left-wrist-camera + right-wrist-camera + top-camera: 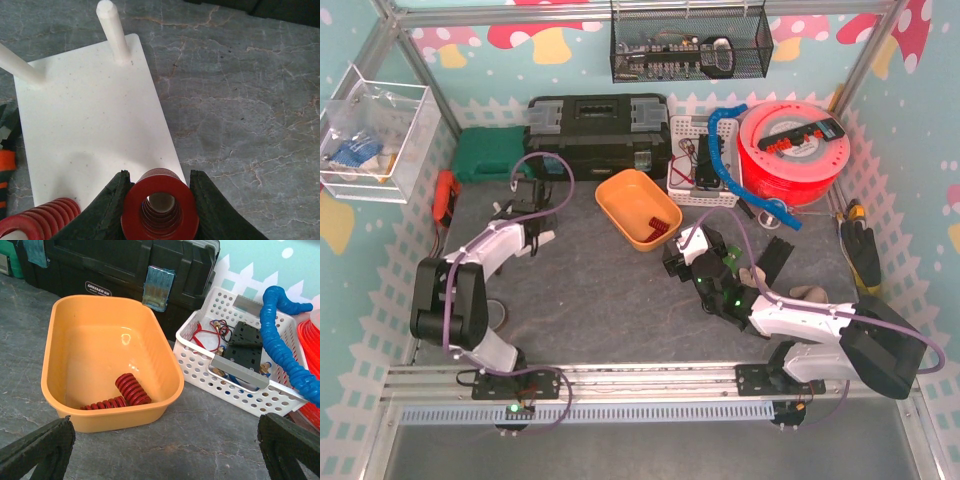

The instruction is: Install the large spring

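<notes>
The left gripper (160,176) is clamping the large spring (187,210), at the bottom centre of the left wrist view. Both dark fingers (112,205) are pressing against the sides of the red coil. The spring is facing the camera end-on, and a white peg (160,201) is showing through its bore. How far down the peg it is sitting is not readable. The spring is hanging over the near edge of the white base plate (90,125), which is lying flat on the grey table (240,110).

Two bare pegs are standing at the plate's far end: one at top centre (112,30) and one at the upper left edge (20,67). A second red spring (42,215) is sitting in the lower left corner, just beside the left finger.

The right gripper (164,447) is spread wide and holding nothing, with its finger pads in the two lower corners of the right wrist view. It is facing the orange bin (60,340), which is holding a short thick red spring (132,389) and a thin red spring (102,404) that are touching each other.

A white basket (200,360) is sitting to the right of the bin, with a blue hose (282,350) draping over it. A black toolbox (120,270) is standing behind both.

In the top view the left gripper (525,225) is at left centre and the right gripper (682,250) is just below the bin (620,195).
</notes>
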### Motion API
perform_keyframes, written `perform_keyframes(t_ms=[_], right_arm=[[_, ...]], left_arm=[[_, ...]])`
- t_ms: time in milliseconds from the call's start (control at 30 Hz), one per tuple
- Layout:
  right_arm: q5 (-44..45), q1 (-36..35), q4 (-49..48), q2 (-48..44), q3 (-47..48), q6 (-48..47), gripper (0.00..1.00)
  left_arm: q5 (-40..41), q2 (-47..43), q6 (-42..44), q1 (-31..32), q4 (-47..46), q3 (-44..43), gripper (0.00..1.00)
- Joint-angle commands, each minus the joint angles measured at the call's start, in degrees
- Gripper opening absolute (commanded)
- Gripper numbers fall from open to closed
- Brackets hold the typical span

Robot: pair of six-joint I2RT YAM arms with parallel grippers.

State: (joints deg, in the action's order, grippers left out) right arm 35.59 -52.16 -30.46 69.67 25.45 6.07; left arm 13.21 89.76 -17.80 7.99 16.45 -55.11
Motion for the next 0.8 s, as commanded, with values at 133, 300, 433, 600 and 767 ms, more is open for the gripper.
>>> perform_keyframes(t_ms=[133,300,433,600,767], right_arm=[[0.8,0.2,-1.5,0.0,0.2,-0.3,0.99],[0.8,0.3,-1.5,0.2,0.4,-0.3,0.99],[0.9,0.2,-1.4,0.4,0.5,-0.2,0.99],[1.0,0.3,-0.3,0.3,1.0,1.0,0.99],[-1.6,2.0,2.8,-0.4,2.6,4.9,0.99]], left_arm=[[-0.1,2.3,-0.6,-0.3,-1.7,-2.2,0.24],[-0.6,3.4,-0.6,-0.4,-1.7,-2.3,0.37],[-0.8,3.3,-1.2,-0.4,-1.5,-2.1,0.47],[-2.0,0.9,-1.8,-0.4,-0.7,-2.0,0.54],[-5.5,-5.3,-2.3,-0.4,-0.4,-0.8,0.58]])
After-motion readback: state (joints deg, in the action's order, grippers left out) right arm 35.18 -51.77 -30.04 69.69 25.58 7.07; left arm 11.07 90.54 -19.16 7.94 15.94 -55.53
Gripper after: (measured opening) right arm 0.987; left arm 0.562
